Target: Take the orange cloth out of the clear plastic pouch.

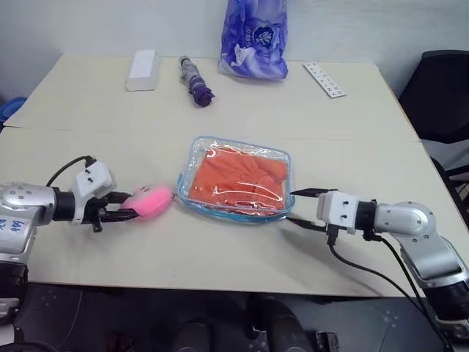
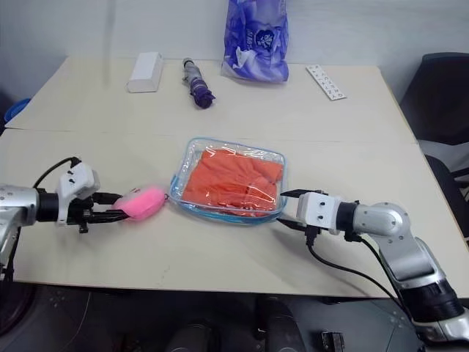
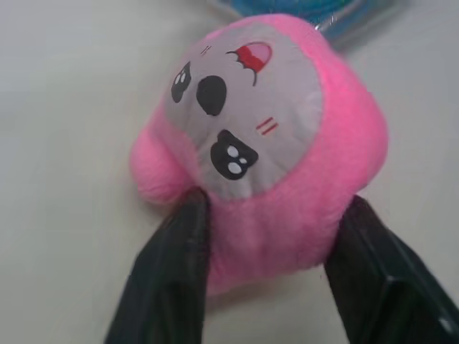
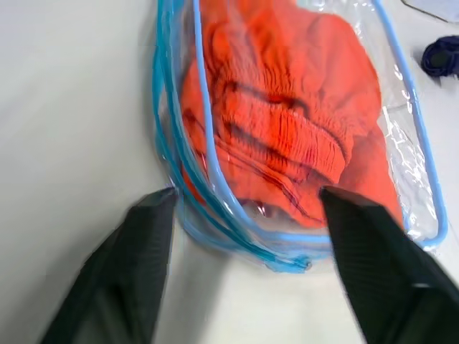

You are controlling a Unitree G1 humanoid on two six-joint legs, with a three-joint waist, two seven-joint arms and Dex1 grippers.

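Orange cloth [image 1: 236, 180] sits zipped inside the clear plastic pouch [image 1: 192, 158], mid-counter [image 1: 88, 110]. Left gripper [image 1: 129, 207] is spread around the pouch's pink plush charm [image 1: 150, 201]; right gripper [image 1: 299, 207] gapes open at the pouch's opposite end, grasping nothing.

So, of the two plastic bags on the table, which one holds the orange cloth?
The clear plastic pouch with blue edging, lying flat between the grippers; the purple-blue printed bag stands at the far edge.

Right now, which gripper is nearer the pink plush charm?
Left. The left gripper has its fingers on either side of the pink plush charm; the right gripper is across the clear plastic pouch, at its far edge.
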